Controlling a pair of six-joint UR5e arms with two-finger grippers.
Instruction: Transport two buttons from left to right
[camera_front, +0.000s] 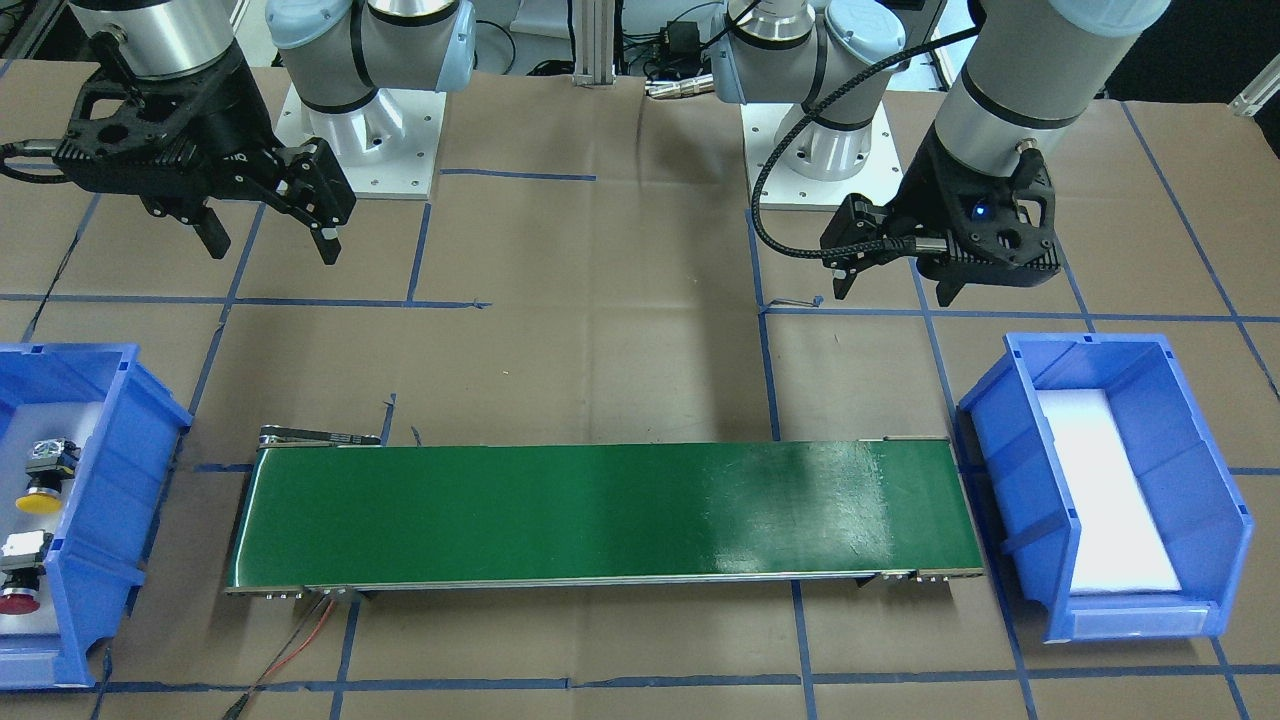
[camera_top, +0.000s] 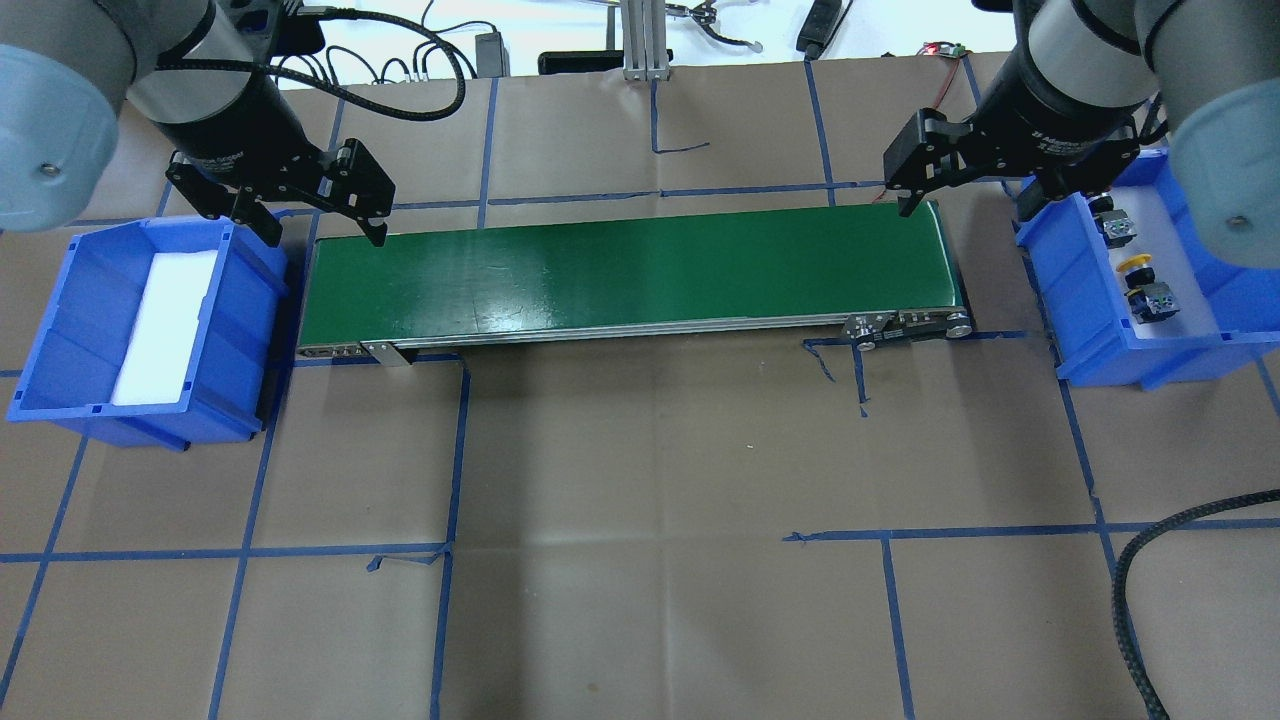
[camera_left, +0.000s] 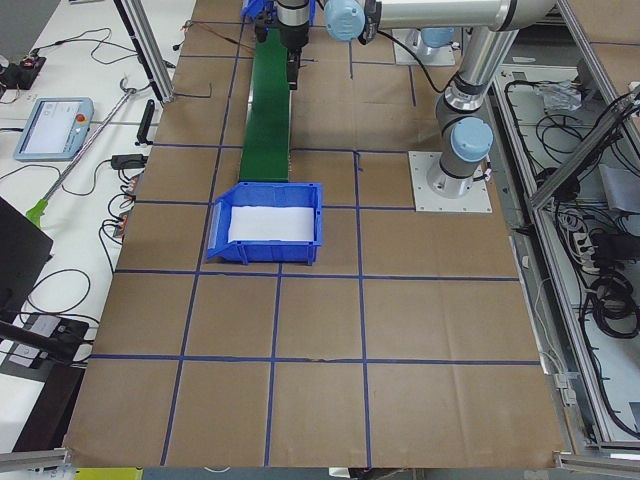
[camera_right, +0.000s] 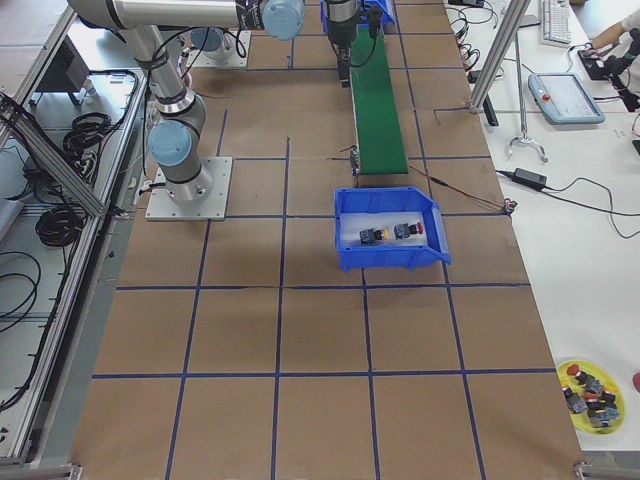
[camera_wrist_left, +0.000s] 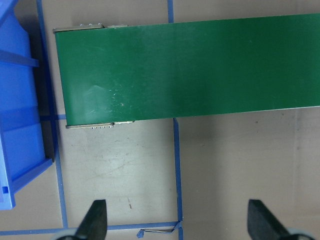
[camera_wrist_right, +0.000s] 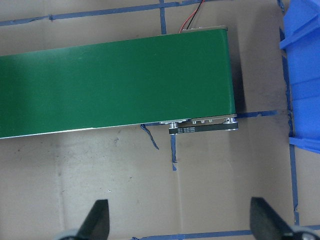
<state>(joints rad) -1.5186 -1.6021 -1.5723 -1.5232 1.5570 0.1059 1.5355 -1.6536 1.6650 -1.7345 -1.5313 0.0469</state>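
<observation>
Both buttons lie in the blue bin (camera_front: 100, 480) on my right side. The yellow-capped button (camera_front: 42, 480) is nearer my base and the red-capped button (camera_front: 20, 580) is farther out. In the overhead view the yellow-capped button (camera_top: 1140, 275) shows in that bin (camera_top: 1060, 290). My right gripper (camera_front: 270, 243) hangs open and empty above the table behind the bin, beside the belt's right end. At the belt's other end, my left gripper (camera_front: 893, 290) is open and empty too. Each wrist view shows its two fingertips (camera_wrist_left: 95, 220) (camera_wrist_right: 97, 220) spread wide over brown paper.
A green conveyor belt (camera_front: 600, 510) runs across the table between the bins. A second blue bin (camera_front: 1010, 470) holding only a white foam pad sits at the belt's left end. Red and black wires (camera_front: 300, 640) trail from the belt. A black cable (camera_top: 1130, 600) loops in at the near right.
</observation>
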